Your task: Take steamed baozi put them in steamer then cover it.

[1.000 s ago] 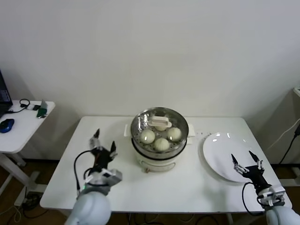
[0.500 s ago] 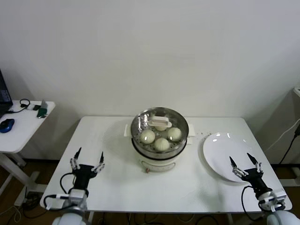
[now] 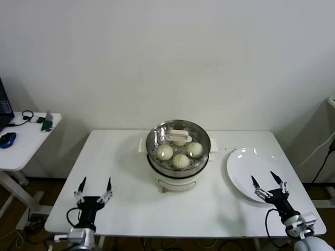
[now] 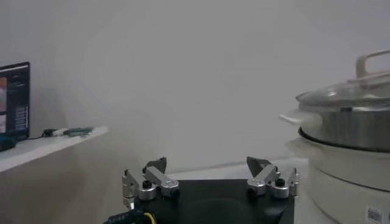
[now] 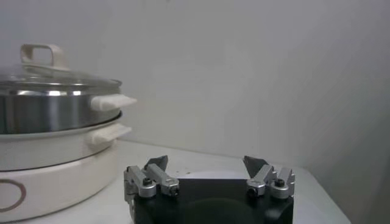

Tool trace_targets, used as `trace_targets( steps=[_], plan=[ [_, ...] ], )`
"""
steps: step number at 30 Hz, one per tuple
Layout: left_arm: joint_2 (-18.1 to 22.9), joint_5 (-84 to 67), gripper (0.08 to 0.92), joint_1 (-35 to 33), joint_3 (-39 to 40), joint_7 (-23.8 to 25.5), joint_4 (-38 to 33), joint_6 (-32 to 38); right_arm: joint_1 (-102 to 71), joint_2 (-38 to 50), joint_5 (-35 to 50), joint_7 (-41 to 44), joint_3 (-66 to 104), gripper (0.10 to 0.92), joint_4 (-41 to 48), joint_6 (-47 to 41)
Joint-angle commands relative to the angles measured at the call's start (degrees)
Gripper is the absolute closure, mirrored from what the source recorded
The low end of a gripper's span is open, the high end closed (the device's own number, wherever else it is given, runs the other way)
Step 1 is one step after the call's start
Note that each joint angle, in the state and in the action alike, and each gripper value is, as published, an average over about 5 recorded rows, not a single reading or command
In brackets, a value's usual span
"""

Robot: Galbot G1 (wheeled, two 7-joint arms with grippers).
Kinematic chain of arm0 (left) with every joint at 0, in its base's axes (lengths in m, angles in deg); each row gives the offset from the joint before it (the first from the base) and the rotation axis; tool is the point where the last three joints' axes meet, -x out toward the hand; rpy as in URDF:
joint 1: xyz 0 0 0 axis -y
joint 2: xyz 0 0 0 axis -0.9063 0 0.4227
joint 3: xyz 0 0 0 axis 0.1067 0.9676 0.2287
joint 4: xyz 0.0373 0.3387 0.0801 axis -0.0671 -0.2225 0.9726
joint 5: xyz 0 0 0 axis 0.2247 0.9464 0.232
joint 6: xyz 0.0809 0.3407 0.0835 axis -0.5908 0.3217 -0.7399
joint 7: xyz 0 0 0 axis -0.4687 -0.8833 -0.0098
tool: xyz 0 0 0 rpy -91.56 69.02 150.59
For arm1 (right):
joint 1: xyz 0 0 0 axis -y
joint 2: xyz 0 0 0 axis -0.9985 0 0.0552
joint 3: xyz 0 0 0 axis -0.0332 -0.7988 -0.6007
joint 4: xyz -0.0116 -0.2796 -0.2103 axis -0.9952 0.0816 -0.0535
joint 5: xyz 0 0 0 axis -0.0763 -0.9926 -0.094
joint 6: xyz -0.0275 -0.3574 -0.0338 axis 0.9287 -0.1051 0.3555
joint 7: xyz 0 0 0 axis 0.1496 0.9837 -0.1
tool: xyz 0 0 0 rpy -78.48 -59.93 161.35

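The steamer stands at the table's middle, a steel pot on a white base. The glass cover with its cream handle lies on it. Three baozi show clearly through the glass and a fourth is partly hidden under the handle. My left gripper is open and empty at the table's front left edge. My right gripper is open and empty over the near rim of the white plate. The steamer also shows in the left wrist view and in the right wrist view.
A flat white plate lies right of the steamer, nothing on it. A small side table with a mouse and cables stands off to the left. A white wall runs behind the table.
My left gripper has drawn back from beside the steamer toward the table's front left edge. My right gripper has shifted slightly near the plate. The cover and baozi have not moved.
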Motion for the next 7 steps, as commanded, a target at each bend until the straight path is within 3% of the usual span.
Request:
trace_targets(
  steps=[1,7],
  plan=[
    [1.3,-1.8,0.177,-1.1,-1.4,0.9,2.2,4.8,0.3,-0.5,0.1,0.5,-0.3,0.203,0.0,0.1],
    [1.3,-0.9,0.177,-1.0,-1.5,1.0,2.2,5.0,0.5,-0.7,-0.4,0.8,-0.6,0.203,0.4,0.3]
  ],
)
